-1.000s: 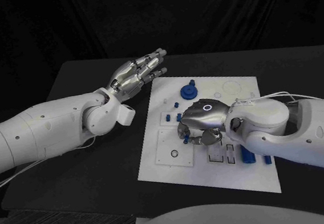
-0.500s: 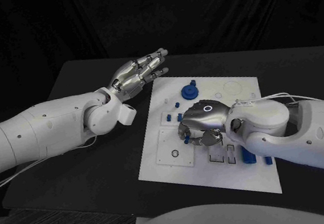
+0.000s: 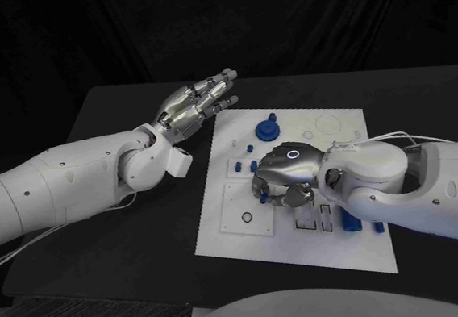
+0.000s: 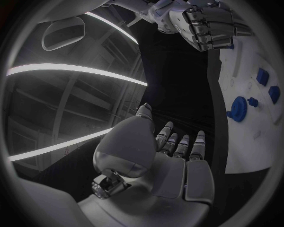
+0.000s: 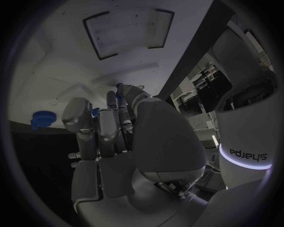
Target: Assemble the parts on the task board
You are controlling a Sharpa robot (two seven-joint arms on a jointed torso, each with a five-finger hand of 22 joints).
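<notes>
We see the right hand (image 3: 284, 172) low over the middle of the white board (image 3: 240, 230), fingers curled down among small blue parts (image 3: 256, 166); whether it pinches one we cannot tell; a blue part (image 5: 120, 100) sits right at its fingertips in the right wrist view. Round blue gear (image 3: 266, 129) stands near the board's far edge, apart from that hand; more blue parts (image 3: 351, 223) by the near right corner. Left hand (image 3: 195, 103) hangs off the board's far left corner, fingers straight and spread, holding nothing. Board lies on a black table (image 3: 126, 248); dark curtain (image 3: 277, 12) behind.
</notes>
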